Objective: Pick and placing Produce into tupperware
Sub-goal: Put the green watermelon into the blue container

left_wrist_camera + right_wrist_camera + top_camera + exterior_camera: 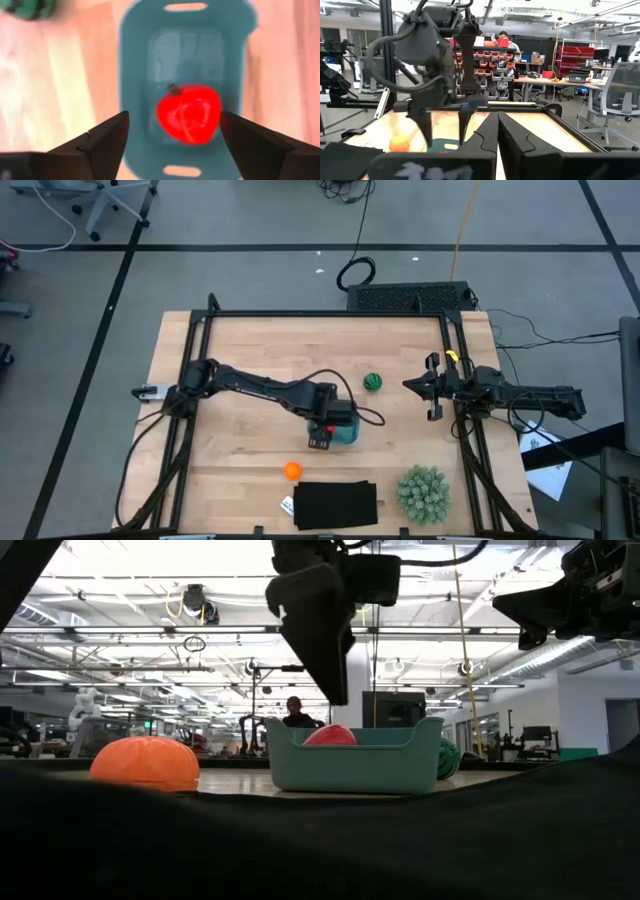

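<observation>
The teal tupperware (346,434) stands mid-table, and the red produce (189,113) lies on its floor; its top shows over the rim in the low view (330,735). My left gripper (172,132) hangs open above the tupperware, fingers pointing down, touching nothing. The orange produce (291,470) rests on the table near the front edge, left of the tupperware in the low view (146,762). The dark green produce (372,382) sits on the table beyond the tupperware. My right gripper (497,125) waits shut at the table's right side.
A black flat rectangle (335,505) lies at the near edge, with a white tag beside it. A pale-green spiky plant ball (423,492) sits at the near right corner. Bare wood lies on the table's left half. A person shows in the room beyond (293,712).
</observation>
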`<state>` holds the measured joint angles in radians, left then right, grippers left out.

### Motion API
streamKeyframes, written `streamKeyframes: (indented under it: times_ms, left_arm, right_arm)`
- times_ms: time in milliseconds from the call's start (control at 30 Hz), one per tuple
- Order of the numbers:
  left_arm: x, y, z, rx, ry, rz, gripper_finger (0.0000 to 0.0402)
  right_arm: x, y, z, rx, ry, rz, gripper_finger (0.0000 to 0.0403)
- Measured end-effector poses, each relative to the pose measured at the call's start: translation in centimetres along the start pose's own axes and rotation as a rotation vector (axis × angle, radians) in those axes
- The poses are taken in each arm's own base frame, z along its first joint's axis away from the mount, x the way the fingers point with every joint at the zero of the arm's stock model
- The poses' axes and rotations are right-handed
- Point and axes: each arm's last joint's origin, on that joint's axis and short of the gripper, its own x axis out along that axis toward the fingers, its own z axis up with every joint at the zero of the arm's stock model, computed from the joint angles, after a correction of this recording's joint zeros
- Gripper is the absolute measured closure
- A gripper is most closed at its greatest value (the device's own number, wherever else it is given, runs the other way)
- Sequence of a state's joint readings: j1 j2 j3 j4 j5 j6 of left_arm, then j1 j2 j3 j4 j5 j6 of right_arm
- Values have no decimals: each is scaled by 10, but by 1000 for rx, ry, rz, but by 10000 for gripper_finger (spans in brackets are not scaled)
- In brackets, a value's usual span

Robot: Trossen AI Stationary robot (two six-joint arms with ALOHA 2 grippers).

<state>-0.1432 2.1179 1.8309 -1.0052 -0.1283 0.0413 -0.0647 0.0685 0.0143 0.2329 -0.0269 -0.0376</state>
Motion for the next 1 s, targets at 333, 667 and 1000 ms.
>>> streamKeyframes:
  times_ms: [333, 667, 1000]
  left_arm:
    - [-11, 4, 1, 10, -34, 53, 255]
    - [-12, 4, 1, 70, -36, 56, 393]
    - [-32, 7, 2, 70, -106, 146, 398]
  right_arm:
    - [0, 0, 0, 0, 4, 0, 403]
    - [0, 0, 0, 0, 5, 1, 403]
    - [0, 0, 0, 0, 5, 0, 403]
